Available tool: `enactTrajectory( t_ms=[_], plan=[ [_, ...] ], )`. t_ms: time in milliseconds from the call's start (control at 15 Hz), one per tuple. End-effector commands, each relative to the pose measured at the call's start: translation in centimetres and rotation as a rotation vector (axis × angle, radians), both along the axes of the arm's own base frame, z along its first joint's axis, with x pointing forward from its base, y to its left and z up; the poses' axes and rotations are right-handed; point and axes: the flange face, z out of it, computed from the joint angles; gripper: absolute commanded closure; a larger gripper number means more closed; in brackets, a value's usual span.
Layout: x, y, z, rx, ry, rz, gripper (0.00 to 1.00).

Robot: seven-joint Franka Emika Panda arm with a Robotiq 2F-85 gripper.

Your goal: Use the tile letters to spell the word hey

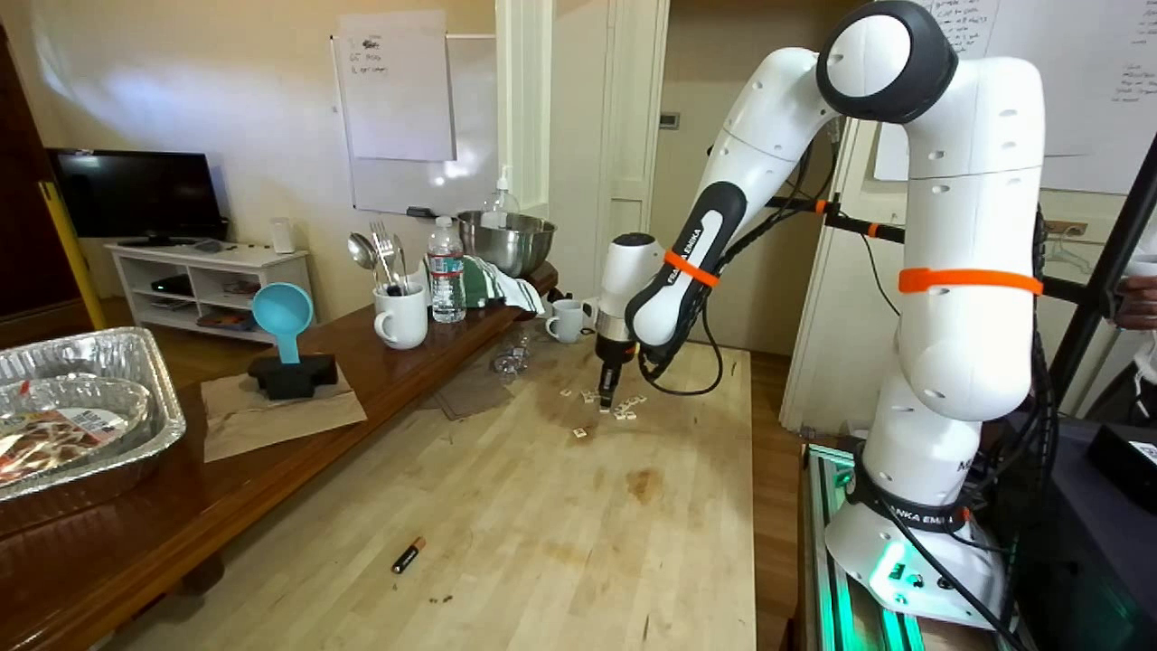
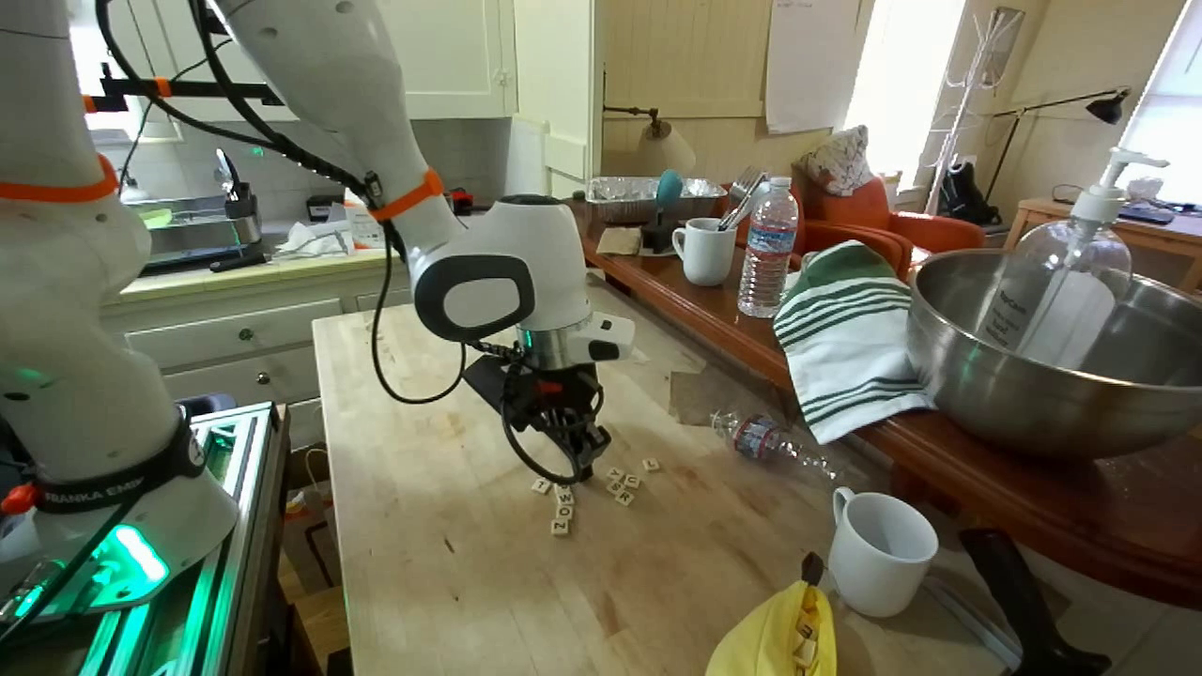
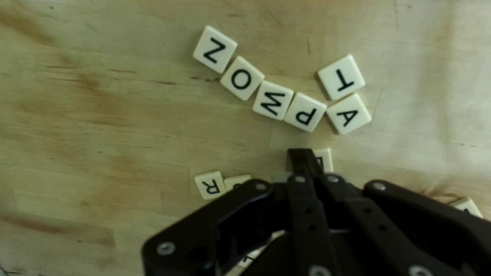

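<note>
Several pale tile letters lie scattered flat on the wooden table (image 1: 578,524). In the wrist view, an N tile (image 3: 215,49), an O tile (image 3: 242,78), a W or M tile (image 3: 273,100) and a P tile (image 3: 305,112) form a slanting row. Beside its end are a T tile (image 3: 341,77) and an A tile (image 3: 348,114). My gripper (image 3: 301,151) is shut, fingertips together, low over the table. It partly covers a tile (image 3: 326,159), perhaps an E; contact is unclear. An R tile (image 3: 210,185) sits to the left. A likely Y tile (image 2: 615,474) shows in an exterior view; no H is readable.
Near the tiles are a crumpled plastic bottle (image 2: 770,441), a white mug (image 2: 883,554), a yellow banana-shaped pouch (image 2: 775,634) and a black handle (image 2: 1024,601). A battery (image 1: 409,555) lies on the table. The raised brown shelf (image 1: 362,380) borders one side, holding a metal bowl (image 2: 939,319).
</note>
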Motion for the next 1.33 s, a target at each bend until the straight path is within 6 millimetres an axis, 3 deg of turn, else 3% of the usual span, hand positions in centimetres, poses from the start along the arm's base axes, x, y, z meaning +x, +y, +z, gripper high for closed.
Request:
enactTrajectory(
  t_ms=[0,1267],
  plan=[
    [0.6,-0.6,-1.0,-0.002,-0.013,-0.004,1.00],
    [1.4,4.7,-1.5,0.033,0.005,0.064,1.00]
  ],
)
